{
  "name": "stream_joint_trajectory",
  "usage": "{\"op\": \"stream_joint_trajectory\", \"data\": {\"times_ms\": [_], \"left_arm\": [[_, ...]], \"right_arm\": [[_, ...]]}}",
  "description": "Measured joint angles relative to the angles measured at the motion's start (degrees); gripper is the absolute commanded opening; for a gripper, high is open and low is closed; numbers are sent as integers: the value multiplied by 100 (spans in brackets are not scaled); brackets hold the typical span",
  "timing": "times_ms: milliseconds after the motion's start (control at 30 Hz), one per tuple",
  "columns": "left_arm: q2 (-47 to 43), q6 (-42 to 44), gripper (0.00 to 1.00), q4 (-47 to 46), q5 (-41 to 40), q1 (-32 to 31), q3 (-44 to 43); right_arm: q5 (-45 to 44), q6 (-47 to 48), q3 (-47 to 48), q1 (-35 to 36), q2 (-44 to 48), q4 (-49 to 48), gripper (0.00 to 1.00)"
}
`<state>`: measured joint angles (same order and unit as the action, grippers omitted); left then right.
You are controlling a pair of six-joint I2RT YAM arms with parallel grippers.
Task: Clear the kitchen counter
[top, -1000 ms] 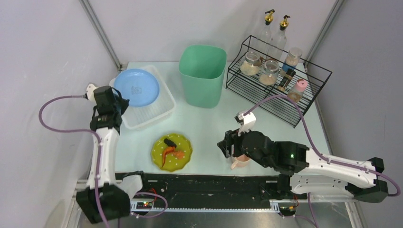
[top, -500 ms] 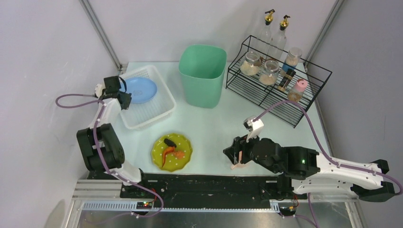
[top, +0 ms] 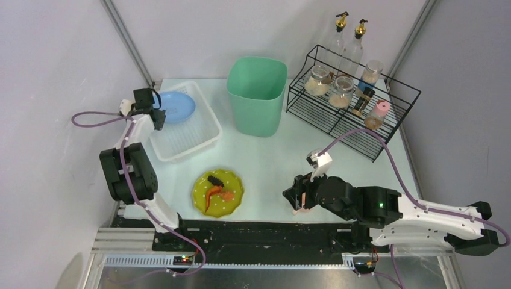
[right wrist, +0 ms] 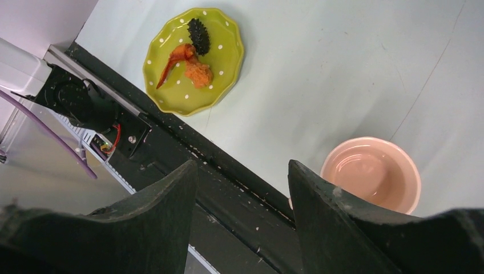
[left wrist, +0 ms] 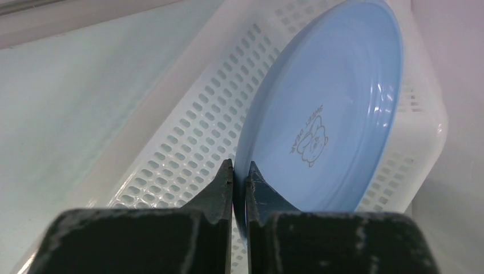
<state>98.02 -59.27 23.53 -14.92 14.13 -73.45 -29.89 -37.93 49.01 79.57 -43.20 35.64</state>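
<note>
The kitchen counter holds a yellow-green dotted plate with food scraps near its front edge. A pink cup stands to the right of that plate, by the black rail. My right gripper hangs open over the rail just beside the cup, nothing between its fingers. In the top view it partly hides the cup. My left gripper is shut on the rim of a blue plate, which leans on edge inside the white basket at the far left.
A tall green bin stands at the back centre. A black wire rack with spice jars and two oil bottles fills the back right. The white basket sits against the left wall.
The left arm has carried the blue plate back and down into the basket's far left corner. The right gripper has drawn a little toward the front, still partly hiding the pink cup in the top view.
</note>
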Motion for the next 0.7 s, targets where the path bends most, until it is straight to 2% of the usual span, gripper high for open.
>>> {"op": "stream_joint_trajectory", "data": {"times_ms": [333, 433, 600, 700], "left_arm": [[516, -229, 10, 20, -59, -264, -31], [625, -352, 16, 20, -122, -339, -31], [750, -516, 47, 4, -149, -420, -31], [839, -570, 58, -13, -149, -459, -31]], "right_arm": [[26, -4, -140, 0, -7, -24, 63], [26, -13, -184, 2, 63, -13, 63], [26, -92, -234, 11, 195, 44, 63], [26, -127, -258, 11, 286, 70, 63]]}}
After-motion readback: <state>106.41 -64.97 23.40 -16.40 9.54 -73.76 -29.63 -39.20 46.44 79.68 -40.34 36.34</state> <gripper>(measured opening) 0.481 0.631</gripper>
